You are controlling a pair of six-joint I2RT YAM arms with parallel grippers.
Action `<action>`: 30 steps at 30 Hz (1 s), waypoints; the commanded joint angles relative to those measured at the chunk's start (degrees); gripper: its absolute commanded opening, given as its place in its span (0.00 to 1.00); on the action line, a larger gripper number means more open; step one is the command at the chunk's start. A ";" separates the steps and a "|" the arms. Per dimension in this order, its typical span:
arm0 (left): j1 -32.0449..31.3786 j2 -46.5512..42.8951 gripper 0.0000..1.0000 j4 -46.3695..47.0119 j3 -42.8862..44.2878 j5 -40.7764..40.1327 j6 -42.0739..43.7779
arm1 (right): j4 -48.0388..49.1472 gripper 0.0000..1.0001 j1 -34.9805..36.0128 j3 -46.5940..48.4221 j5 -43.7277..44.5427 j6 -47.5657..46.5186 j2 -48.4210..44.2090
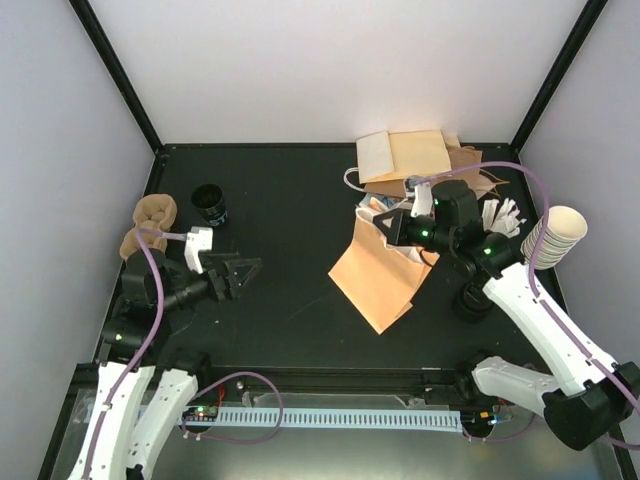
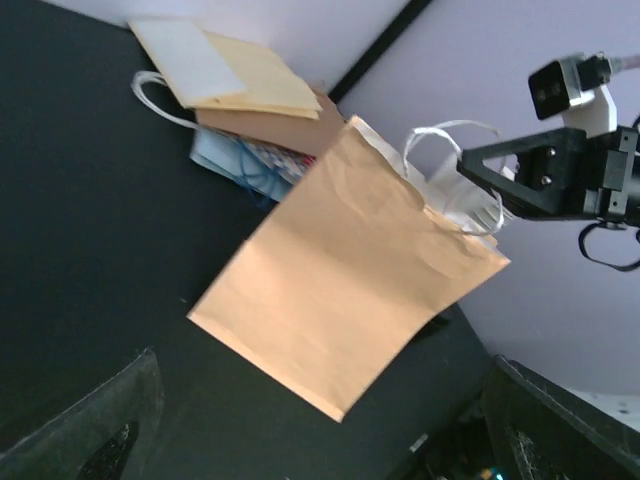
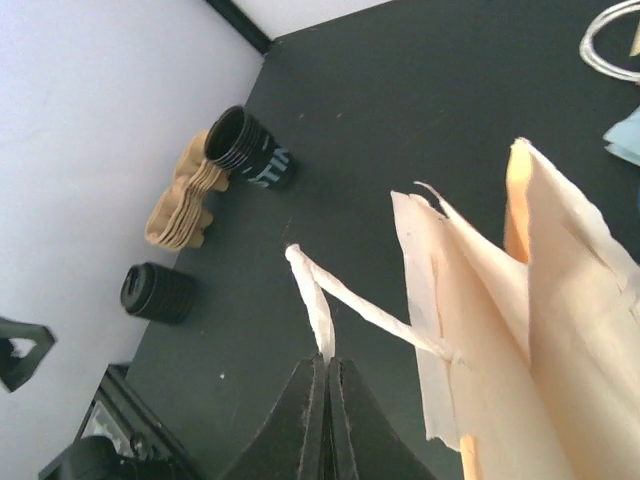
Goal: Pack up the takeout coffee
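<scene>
A brown paper bag (image 1: 378,278) hangs tilted above the black table, its mouth lifted toward the back right. My right gripper (image 1: 386,228) is shut on the bag's white twisted handle (image 3: 322,300), pinched between the closed fingertips. In the right wrist view the bag's open mouth (image 3: 520,300) shows cream inner walls. My left gripper (image 1: 238,272) hangs open and empty over the table, left of the bag, facing it. The takeout coffee does not show clearly. A dark round shape (image 1: 472,300) sits under my right forearm, and I cannot tell whether it is the coffee's lid.
A stack of lidless cream cups (image 1: 556,236) stands at the right wall. Flat bags and papers (image 1: 415,158) pile at the back right. Brown pulp trays (image 1: 150,225) and a black ribbed stack (image 1: 210,204) sit at the left; another black stack (image 3: 157,292) lies near the left wall.
</scene>
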 commanded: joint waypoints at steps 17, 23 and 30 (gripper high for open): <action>-19.11 4.40 0.88 37.59 -12.98 -6.11 -36.36 | -5.13 0.02 7.75 1.17 -0.91 -8.75 -6.41; -30.43 15.69 0.89 45.01 -6.97 -12.98 -39.42 | -4.54 0.02 9.43 0.82 -1.33 -8.52 -7.17; -37.24 23.31 0.89 59.45 -7.88 -22.56 -47.78 | -3.90 0.02 12.00 -0.20 -1.76 -9.22 -6.78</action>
